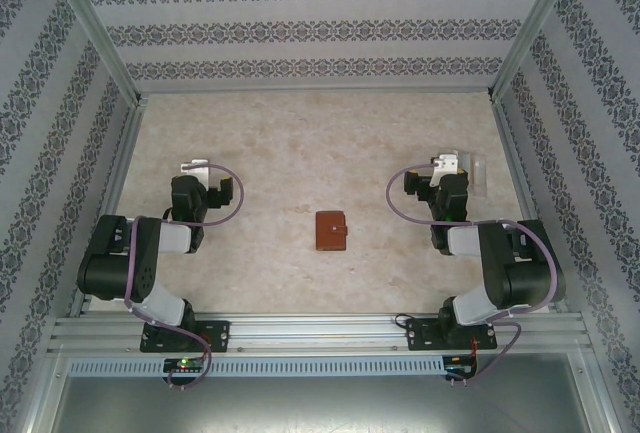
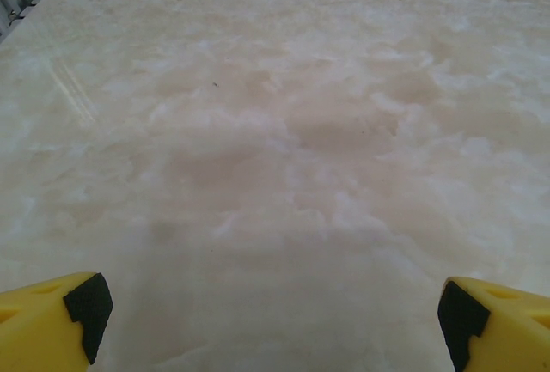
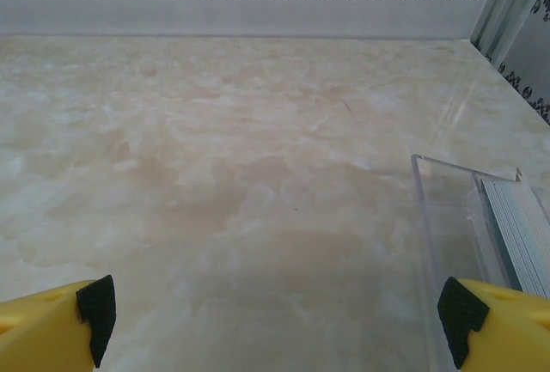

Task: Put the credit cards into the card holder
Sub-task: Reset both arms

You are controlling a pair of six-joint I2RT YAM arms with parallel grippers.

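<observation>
The card holder [image 1: 330, 230], a small reddish-brown leather wallet with a snap tab, lies folded shut on the table midway between the two arms. A stack of thin cards [image 3: 518, 228] stands on edge inside a clear plastic case [image 3: 447, 243]; I see just their pale grey edges, not their colours. My right gripper [image 1: 447, 163] [image 3: 275, 325] is open and holds nothing, with the case just off its right finger [image 3: 494, 325]. My left gripper [image 1: 197, 166] [image 2: 271, 325] is open over bare table, far left of the wallet.
The marble-patterned tabletop [image 1: 300, 143] is boxed in by patterned walls at the back and sides, with metal frame posts [image 1: 95, 28] at the corners. The clear case [image 1: 476, 173] sits near the right wall. An aluminium rail [image 1: 320, 331] runs along the near edge.
</observation>
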